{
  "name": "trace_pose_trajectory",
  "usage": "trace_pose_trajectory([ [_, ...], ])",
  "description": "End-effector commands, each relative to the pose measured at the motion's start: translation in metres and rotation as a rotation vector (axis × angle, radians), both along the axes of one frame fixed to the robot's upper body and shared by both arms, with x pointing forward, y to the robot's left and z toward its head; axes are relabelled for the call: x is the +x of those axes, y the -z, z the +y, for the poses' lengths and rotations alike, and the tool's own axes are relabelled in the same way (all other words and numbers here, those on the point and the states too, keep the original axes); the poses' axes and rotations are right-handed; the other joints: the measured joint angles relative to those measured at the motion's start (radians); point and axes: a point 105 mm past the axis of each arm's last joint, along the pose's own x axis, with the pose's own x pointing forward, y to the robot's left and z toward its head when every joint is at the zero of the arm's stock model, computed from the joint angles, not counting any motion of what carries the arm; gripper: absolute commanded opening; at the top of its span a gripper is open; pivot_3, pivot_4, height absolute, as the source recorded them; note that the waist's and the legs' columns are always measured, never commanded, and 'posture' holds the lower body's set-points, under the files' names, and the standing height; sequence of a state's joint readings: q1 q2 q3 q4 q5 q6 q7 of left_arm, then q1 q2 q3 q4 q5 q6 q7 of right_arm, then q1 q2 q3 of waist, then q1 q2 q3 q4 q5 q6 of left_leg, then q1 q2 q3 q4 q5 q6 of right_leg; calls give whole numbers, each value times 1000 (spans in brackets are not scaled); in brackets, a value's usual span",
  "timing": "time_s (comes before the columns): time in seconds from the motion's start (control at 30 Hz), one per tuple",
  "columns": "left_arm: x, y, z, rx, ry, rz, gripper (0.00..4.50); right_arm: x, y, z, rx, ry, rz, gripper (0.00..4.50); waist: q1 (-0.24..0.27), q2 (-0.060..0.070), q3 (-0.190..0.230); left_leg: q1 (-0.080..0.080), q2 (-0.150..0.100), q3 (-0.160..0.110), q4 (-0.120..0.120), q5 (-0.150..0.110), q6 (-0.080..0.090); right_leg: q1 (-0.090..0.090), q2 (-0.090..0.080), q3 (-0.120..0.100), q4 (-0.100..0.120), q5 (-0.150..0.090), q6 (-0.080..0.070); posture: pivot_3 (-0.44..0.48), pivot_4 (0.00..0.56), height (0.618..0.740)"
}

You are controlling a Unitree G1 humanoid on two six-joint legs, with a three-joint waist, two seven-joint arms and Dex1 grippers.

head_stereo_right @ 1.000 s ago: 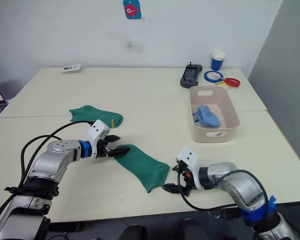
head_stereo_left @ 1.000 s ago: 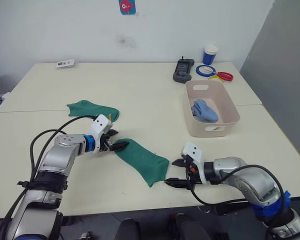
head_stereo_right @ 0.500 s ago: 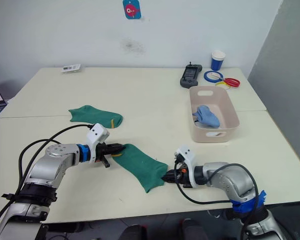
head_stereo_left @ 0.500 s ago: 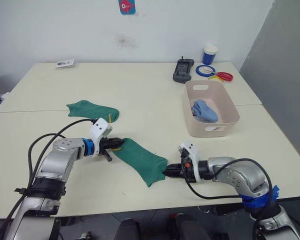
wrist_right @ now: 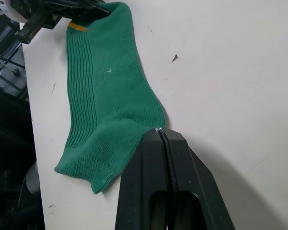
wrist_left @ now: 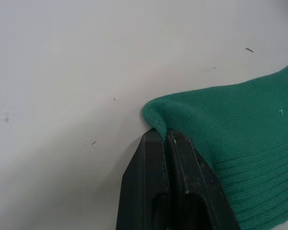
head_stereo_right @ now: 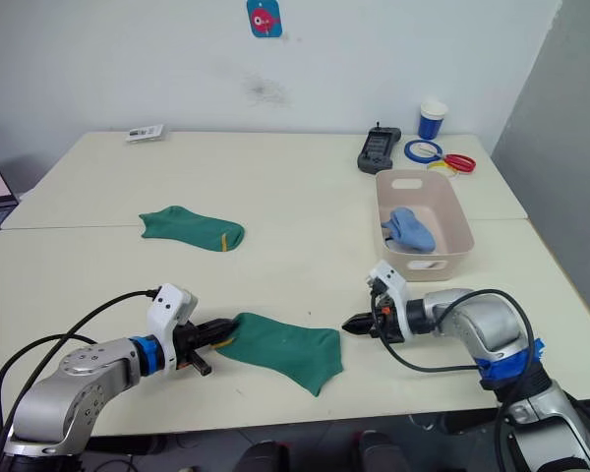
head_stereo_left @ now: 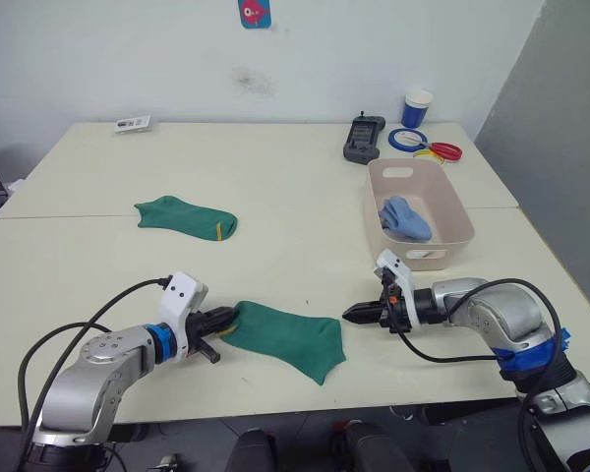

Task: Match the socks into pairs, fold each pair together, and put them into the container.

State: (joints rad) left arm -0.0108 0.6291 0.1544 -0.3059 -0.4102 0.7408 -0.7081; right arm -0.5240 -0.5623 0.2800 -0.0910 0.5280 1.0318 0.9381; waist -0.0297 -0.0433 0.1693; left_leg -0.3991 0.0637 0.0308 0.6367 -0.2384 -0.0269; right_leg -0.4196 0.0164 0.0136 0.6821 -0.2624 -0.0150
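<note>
Moved since half a second ago: right pincer (head_stereo_left: 352, 315) no longer at the near green sock's edge, now just beside it with bare bench between; sock dragged toward the near edge and lying flatter.

Left pincer (head_stereo_right: 219, 331): fingers pressed together, pinching the end of the near green sock (head_stereo_left: 285, 336), the end with the yellow mark. The left wrist view shows cloth folded over the fingertips (wrist_left: 156, 139).

Right pincer: fingers pressed together on nothing, tips aimed at the sock's free end.

Near green sock: flat on the bench (head_stereo_left: 275, 197) at the near edge, between the two pincers. Dark green ribbed knit, ankle length.

Handling, judged: light, limp, no stiffness; drags and bunches rather than slides as a sheet. Best taken at an edge or hem corner with a shallow pinch. One end held leaves the rest trailing, so the free end wants a second grip for folding.

Second green sock (head_stereo_left: 185, 215): same colour, yellow stripe near one end, flat on the bench well apart from the first, farther back and left. Pair not yet joined.

Container (head_stereo_left: 415, 211): pale pink-beige bin on the right, upright, holding a bunched light blue pair (head_stereo_left: 403, 217).
</note>
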Motion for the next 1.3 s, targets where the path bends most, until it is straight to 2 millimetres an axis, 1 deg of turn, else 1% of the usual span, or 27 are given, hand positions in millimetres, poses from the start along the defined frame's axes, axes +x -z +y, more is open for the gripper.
trace_pose_trajectory([
  [0.03,3,-13,1,4,-17,-58,0,-10,-1,4,5,-53,24,397,0,0,0,0,0,0,0,0,0,0,0,0,0,0,0,0,150,740],
  [0.07,2,-13,0,0,-14,-57,0,-11,1,4,4,-40,41,564,0,0,0,0,0,0,0,0,0,0,0,0,0,0,0,0,150,740],
  [0.17,-1,-11,-2,0,-5,-48,0,-13,7,5,-7,-10,79,1584,0,0,0,0,0,0,0,0,0,0,0,1,0,0,0,0,150,740],
  [0.23,-1,-10,-2,1,-3,-44,0,-17,7,7,17,-2,118,1584,-1,0,0,0,0,0,0,0,0,0,0,1,0,0,0,0,150,740],
  [0.47,5,-12,-1,6,2,-47,0,-24,-6,24,138,19,204,1584,-2,0,0,0,0,0,0,0,0,0,0,0,0,0,0,0,150,740],
  [0.57,8,-13,-1,7,2,-52,0,-24,-4,24,116,22,194,941,0,0,0,0,0,0,0,0,0,0,0,0,0,0,0,0,150,740],
  [0.63,9,-13,-2,8,7,-51,0,-24,0,20,93,28,182,264,0,0,0,0,-1,0,0,0,0,0,0,0,0,0,0,0,150,740],
  [0.67,9,-13,-3,8,8,-51,0,-24,1,18,86,36,180,7,0,0,0,-1,-1,0,0,0,0,0,0,0,0,0,0,0,150,740],
  [0.77,6,-14,-3,4,13,-48,0,-21,3,9,55,39,158,7,-1,0,0,-1,-1,0,0,0,0,0,0,0,-1,0,0,0,150,740],
  [0.9,-7,-12,-3,-15,12,-41,0,-4,2,-7,-11,33,67,7,-6,0,0,0,0,0,0,0,0,0,0,1,0,0,0,0,150,740],
  [1.0,-22,-10,-13,-59,18,-16,0,11,-5,-13,-27,25,18,7,-7,0,0,0,0,0,0,0,0,0,0,1,0,0,0,0,150,740],
  [1.07,-33,-5,-23,-61,38,2,0,17,-9,-15,-40,-17,-1,7,-5,0,0,0,0,0,0,0,0,0,0,1,0,0,0,0,150,740],
  [1.1,-35,-2,-28,-64,35,5,0,19,-11,-15,-40,-43,4,7,-4,1,0,0,0,0,0,0,0,0,0,1,0,0,0,0,150,740],
  [1.2,-31,-2,-37,-89,-2,-16,0,21,-11,-15,-53,-114,21,7,-1,0,0,0,-1,0,0,0,0,0,0,1,-1,0,0,0,150,740],
  [1.3,-21,-5,-41,-98,-41,-56,0,24,-7,-17,-85,-161,28,7,1,0,0,0,-1,0,0,0,0,0,0,0,-1,0,0,0,150,740],
])
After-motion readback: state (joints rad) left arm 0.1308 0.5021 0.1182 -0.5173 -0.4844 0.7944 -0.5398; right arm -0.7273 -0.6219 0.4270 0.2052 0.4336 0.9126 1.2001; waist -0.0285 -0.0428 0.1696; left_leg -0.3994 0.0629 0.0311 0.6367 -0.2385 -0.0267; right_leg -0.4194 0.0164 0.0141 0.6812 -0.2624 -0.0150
